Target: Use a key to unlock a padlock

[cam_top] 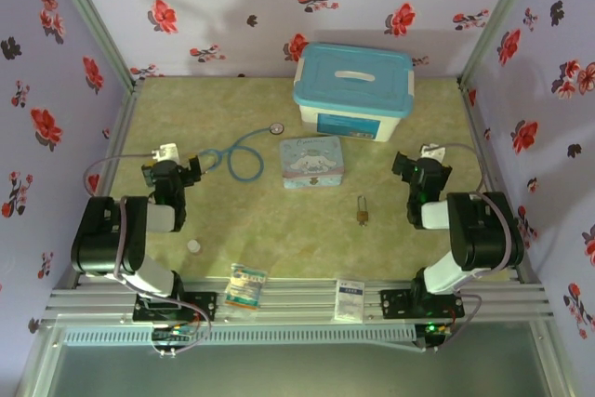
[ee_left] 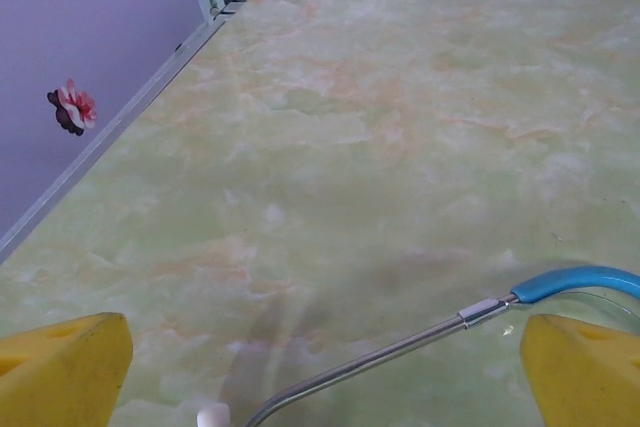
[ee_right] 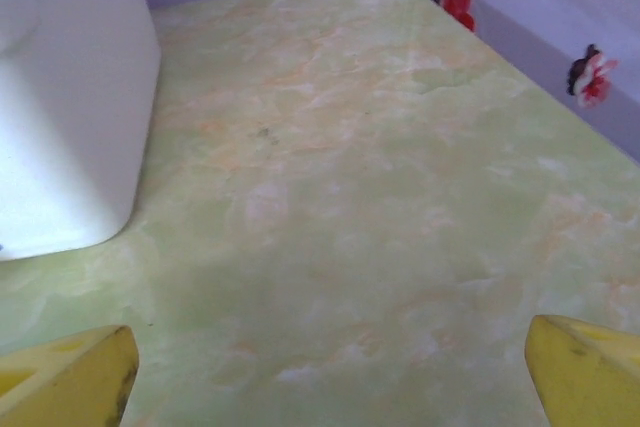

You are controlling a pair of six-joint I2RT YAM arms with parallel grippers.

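Observation:
The padlock [cam_top: 362, 214], small and brass with a thin shackle, lies on the green table right of centre, near the front. The key is hidden or too small to make out. My left gripper [cam_top: 173, 170] stands open at the left, far from the padlock. Its yellow fingertips [ee_left: 70, 367] straddle the metal ear tube of a stethoscope [ee_left: 400, 347] without touching it. My right gripper [cam_top: 420, 166] stands open at the right, a little behind and to the right of the padlock. Between its yellow fingertips [ee_right: 585, 367] there is only bare table.
A cartoon tin [cam_top: 311, 162] sits mid-table, left of and behind the padlock. A white box with a blue lid [cam_top: 353, 90] stands behind it, and its wall [ee_right: 60, 97] is close to my right gripper. The blue stethoscope [cam_top: 244, 157] and a pale disc [cam_top: 193, 246] lie at the left, and two packets [cam_top: 246, 285] at the front.

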